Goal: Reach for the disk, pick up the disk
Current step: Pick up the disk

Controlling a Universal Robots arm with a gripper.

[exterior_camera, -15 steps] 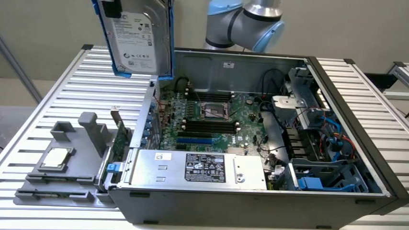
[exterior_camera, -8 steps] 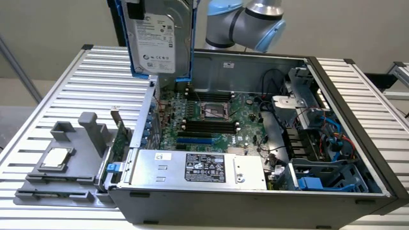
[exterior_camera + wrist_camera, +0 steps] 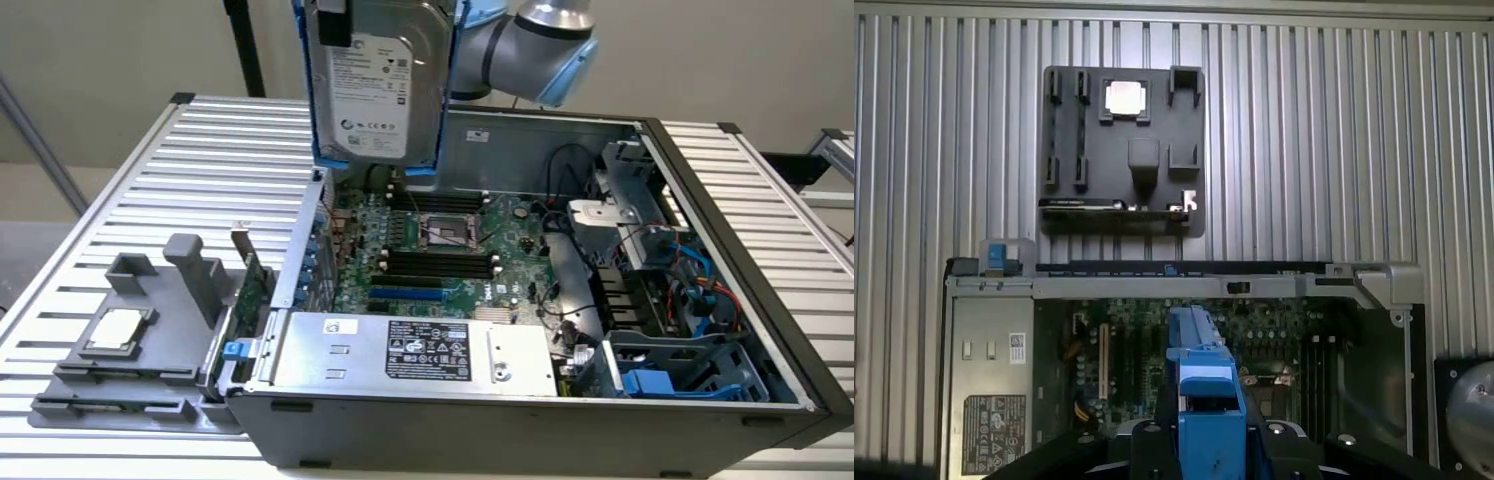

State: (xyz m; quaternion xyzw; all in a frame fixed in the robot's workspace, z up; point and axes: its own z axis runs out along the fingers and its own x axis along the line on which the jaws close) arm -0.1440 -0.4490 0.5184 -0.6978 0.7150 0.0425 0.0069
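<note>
your tool (image 3: 1206,440) is pinching the disk (image 3: 383,80) by its blue rails, holding it upright in the air above the open computer case (image 3: 747,330) on the desk (image 3: 200,170).

Your arm (image 3: 541,40) sits at the top of the exterior view, grey wrist joint with blue caps, raised well above the open case. Your gripper (image 3: 1199,440) points straight down, jaws clamped on the disk (image 3: 380,85), which hangs upright, label facing the exterior camera. Blue rail shows between the jaws in wrist view.
</note>
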